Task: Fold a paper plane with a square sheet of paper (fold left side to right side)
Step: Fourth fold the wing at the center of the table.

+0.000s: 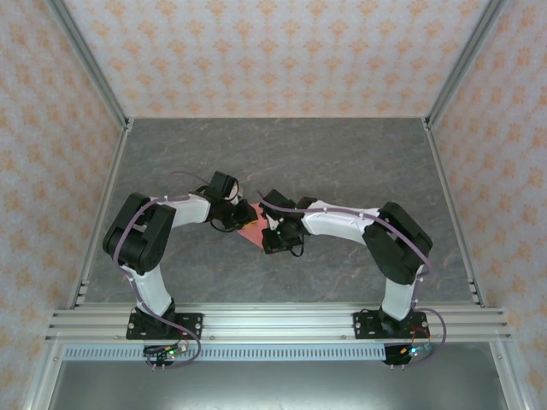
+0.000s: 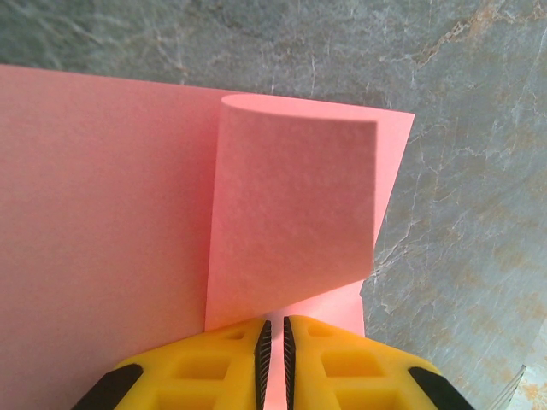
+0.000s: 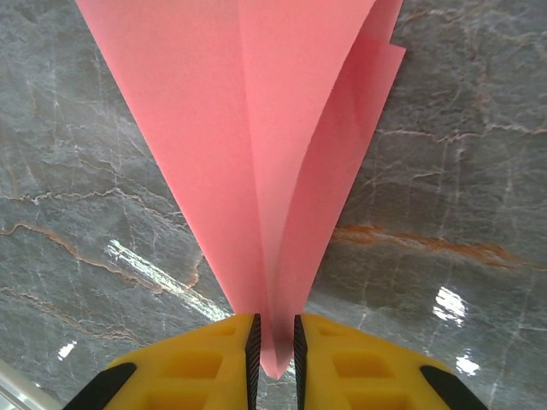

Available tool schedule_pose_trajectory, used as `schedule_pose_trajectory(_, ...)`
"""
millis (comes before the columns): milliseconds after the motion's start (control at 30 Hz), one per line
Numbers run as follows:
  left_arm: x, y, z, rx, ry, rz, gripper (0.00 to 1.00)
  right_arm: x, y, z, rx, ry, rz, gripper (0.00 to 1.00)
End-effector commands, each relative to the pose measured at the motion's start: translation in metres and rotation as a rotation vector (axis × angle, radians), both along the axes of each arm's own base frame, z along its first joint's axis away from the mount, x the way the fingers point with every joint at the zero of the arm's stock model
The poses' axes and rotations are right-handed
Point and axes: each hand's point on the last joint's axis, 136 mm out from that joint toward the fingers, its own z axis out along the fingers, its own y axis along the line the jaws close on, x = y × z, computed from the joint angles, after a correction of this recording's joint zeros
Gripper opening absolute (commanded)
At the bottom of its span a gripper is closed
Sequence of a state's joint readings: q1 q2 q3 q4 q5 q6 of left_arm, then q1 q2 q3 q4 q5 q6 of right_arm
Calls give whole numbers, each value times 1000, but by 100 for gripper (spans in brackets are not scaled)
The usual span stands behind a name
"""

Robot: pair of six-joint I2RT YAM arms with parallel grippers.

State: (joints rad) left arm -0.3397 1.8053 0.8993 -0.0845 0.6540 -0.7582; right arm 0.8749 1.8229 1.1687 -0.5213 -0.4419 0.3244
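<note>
The salmon-pink sheet of paper lies on the middle of the table between my two grippers, partly folded. In the left wrist view the paper spreads wide, and one flap curls over from its top edge down to the jaws. My left gripper is slightly open at the bottom of that flap, the pads almost touching. In the right wrist view the paper narrows to a sharp layered tip. That tip sits between the pads of my right gripper. From above, the left gripper and right gripper stand close together.
The grey marbled table stretches bare around both arms. Aluminium frame posts and patterned walls close in the left, right and back sides. A metal rail carries the arm bases along the near edge.
</note>
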Motion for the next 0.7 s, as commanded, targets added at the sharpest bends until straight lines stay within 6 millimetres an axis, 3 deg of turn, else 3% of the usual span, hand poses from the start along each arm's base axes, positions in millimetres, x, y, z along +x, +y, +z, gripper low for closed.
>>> schedule_pose_trajectory(0,-25,16,-26,96,97,6,17,3,1,2,-26,-14,13,20)
schedule_pose_trajectory(667,-26,16,-26,96,100,6,17,5,3,9,-44,-44,29,20)
